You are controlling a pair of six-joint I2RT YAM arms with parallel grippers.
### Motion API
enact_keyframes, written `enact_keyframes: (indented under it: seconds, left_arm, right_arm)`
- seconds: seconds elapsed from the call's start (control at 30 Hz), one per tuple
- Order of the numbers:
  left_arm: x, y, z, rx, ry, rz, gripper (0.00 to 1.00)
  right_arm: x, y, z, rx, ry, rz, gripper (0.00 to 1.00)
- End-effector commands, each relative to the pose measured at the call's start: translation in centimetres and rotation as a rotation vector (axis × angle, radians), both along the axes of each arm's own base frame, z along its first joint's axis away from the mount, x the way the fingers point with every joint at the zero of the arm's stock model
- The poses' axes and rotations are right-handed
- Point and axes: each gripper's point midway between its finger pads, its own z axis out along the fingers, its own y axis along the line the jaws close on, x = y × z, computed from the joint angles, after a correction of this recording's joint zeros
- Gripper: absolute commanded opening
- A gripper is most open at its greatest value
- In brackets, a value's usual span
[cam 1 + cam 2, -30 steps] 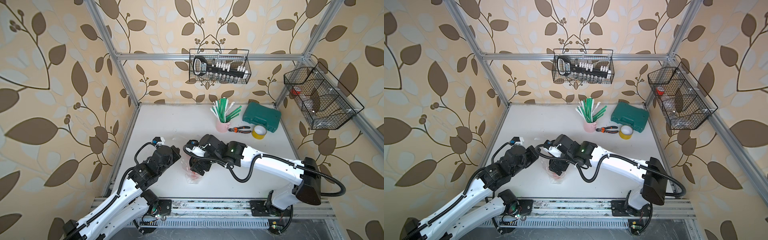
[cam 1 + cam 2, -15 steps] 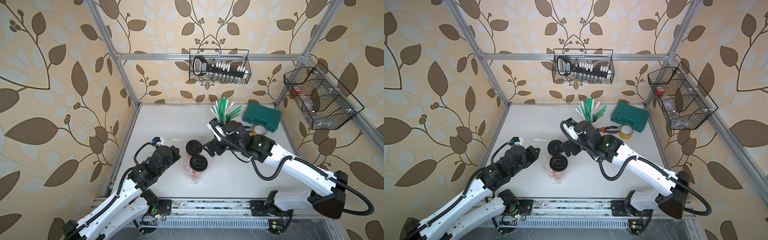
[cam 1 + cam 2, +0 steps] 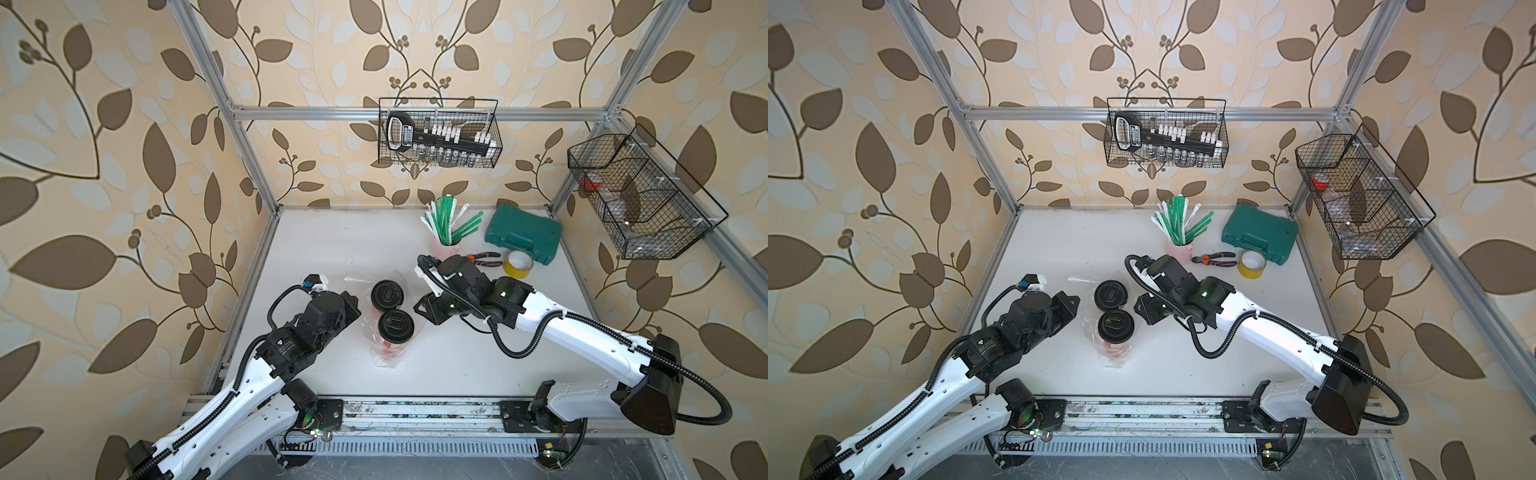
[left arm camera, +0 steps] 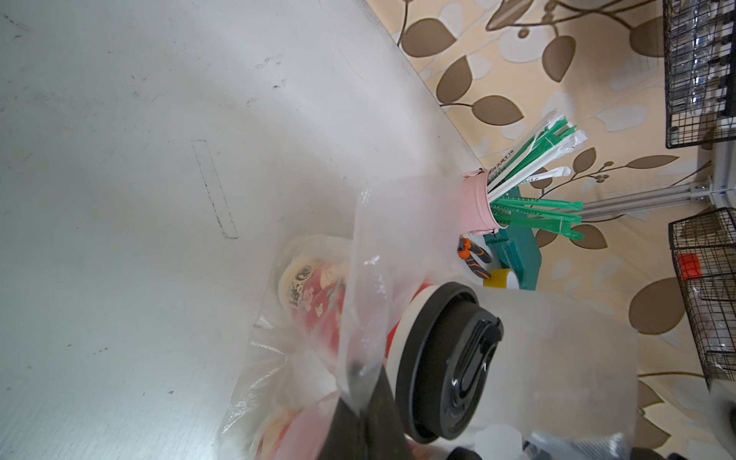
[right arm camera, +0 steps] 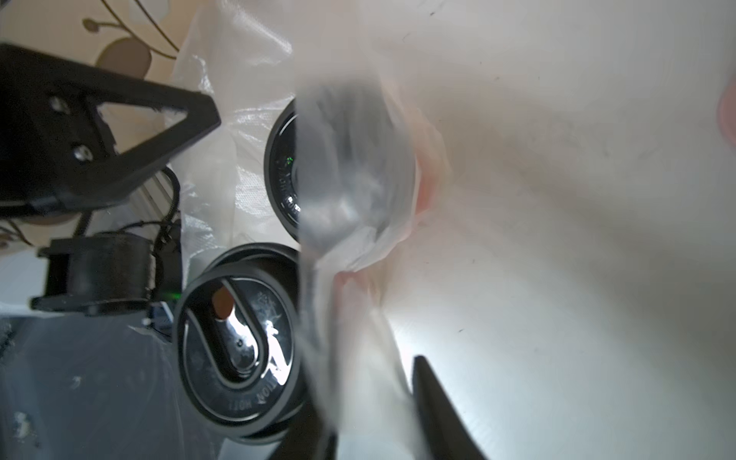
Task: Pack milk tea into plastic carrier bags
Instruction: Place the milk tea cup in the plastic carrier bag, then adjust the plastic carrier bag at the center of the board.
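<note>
Cups: two red cups with black lids, the back cup (image 3: 387, 294) and the front cup (image 3: 396, 325), stand upright on the white table (image 3: 324, 241). They touch each other, about midway between the two arms.
Bag: the clear bag (image 3: 384, 353) lies crumpled on the table at the front cup's foot. Its film stands up on both sides of the cups, and in the left wrist view it wraps a cup's lower part.
Left gripper (image 3: 355, 304): just left of the cups, jaws closed on an edge of the bag. The left wrist view shows the film pinched between its dark tips.
Right gripper (image 3: 417, 309): just right of the cups, jaws narrow. Blurred film runs between them in the right wrist view; whether they pinch it I cannot tell.
Back right of table: pink cup of straws (image 3: 446, 249), pliers (image 3: 484, 258), yellow tape roll (image 3: 518, 264) and green case (image 3: 523, 235), all well apart from the cups.
</note>
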Motion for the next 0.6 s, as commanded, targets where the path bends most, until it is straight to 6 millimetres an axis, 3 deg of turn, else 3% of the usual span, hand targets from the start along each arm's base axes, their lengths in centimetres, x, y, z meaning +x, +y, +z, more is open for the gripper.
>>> enact_keyframes:
  seconds: [0.0, 0.17, 0.57]
  left_arm:
    - [0.6, 0.2, 2.1, 0.0, -0.042, 0.014, 0.0]
    - [0.7, 0.0, 3.1, 0.002, -0.053, 0.002, 0.0]
    - [0.9, -0.5, 5.9, -0.003, -0.096, -0.033, 0.0]
  right_arm:
    - [0.3, 0.7, 1.2, 0.033, 0.033, -0.042, 0.12]
    - [0.7, 0.4, 2.3, 0.013, 0.059, -0.09, 0.0]
    - [1.2, -0.9, 4.5, -0.098, 0.058, -0.124, 0.0]
